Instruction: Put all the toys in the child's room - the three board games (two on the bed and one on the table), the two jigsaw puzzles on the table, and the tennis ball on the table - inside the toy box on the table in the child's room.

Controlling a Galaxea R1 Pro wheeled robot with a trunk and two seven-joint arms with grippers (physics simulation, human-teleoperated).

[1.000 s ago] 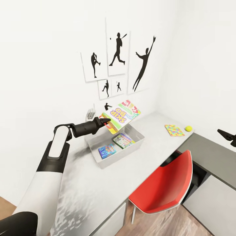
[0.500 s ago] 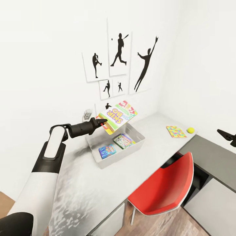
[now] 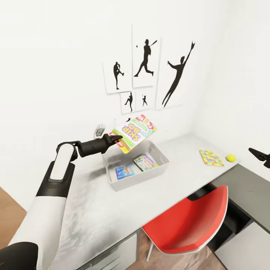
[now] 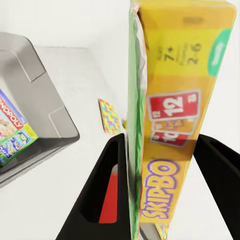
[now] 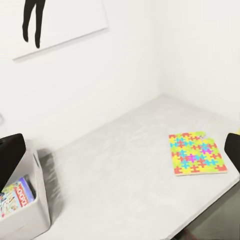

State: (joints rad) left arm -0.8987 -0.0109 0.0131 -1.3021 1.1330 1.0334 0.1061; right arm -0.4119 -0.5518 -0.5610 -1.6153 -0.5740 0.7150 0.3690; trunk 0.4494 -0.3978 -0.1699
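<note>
My left gripper (image 3: 119,141) is shut on one end of the long Skip-Bo board game (image 3: 135,132) and holds it tilted in the air over the far left part of the toy box (image 3: 161,169). In the left wrist view the game (image 4: 175,120) stands edge-on between the fingers (image 4: 107,190). A small blue game (image 3: 124,171) and a green-white game (image 3: 145,162) lie flat inside the box. A jigsaw puzzle (image 3: 212,158) and the tennis ball (image 3: 230,158) rest on the table (image 3: 112,210) at its right end. My right gripper (image 3: 261,156) hovers open near the ball; its wrist view faces the puzzle (image 5: 196,152).
A red chair (image 3: 187,221) is pushed against the table's front edge. A lower dark grey cabinet (image 3: 247,187) joins the table at the right. Black athlete prints (image 3: 146,62) hang on the white wall behind the box. Bare tabletop lies between the toy box and the puzzle.
The whole head view has shifted, so the camera moved. My left gripper still holds the Skip-Bo game above the toy box, now slightly more towards its left side. The right gripper stays put.
</note>
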